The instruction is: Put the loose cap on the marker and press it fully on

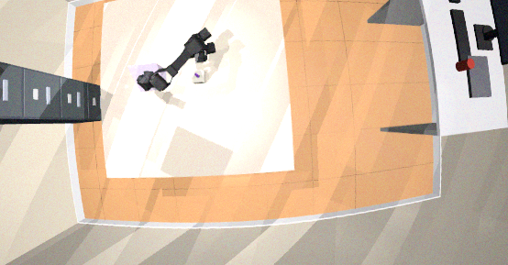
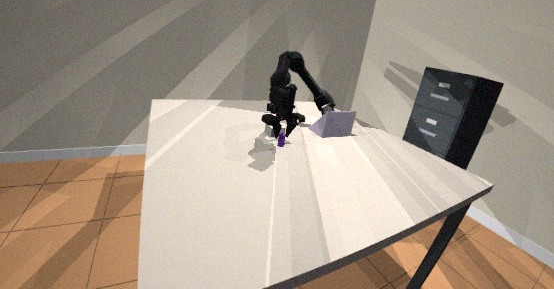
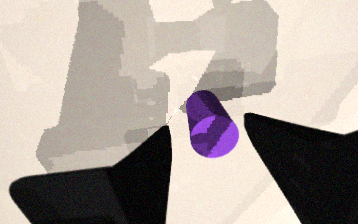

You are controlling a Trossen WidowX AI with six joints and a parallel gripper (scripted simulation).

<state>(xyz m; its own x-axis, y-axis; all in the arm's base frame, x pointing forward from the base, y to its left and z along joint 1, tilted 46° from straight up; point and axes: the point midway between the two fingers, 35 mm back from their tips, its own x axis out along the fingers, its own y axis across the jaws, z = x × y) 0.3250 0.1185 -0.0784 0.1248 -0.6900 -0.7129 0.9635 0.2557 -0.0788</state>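
The purple cap stands upright on the table; in the top view the arm hides it. My gripper points down over it, open. In the wrist view the cap's round top shows between the two dark fingertips, with a gap on each side, wider on the left. Whether the tips reach down beside it is hard to tell. The pale holder block with the marker's purple end shows beside the gripper in the top view. My gripper hides them in the exterior view.
A lavender wedge-shaped block stands beside my arm's base. The white table carries these things. A dark filing cabinet stands beyond the table edge near my base.
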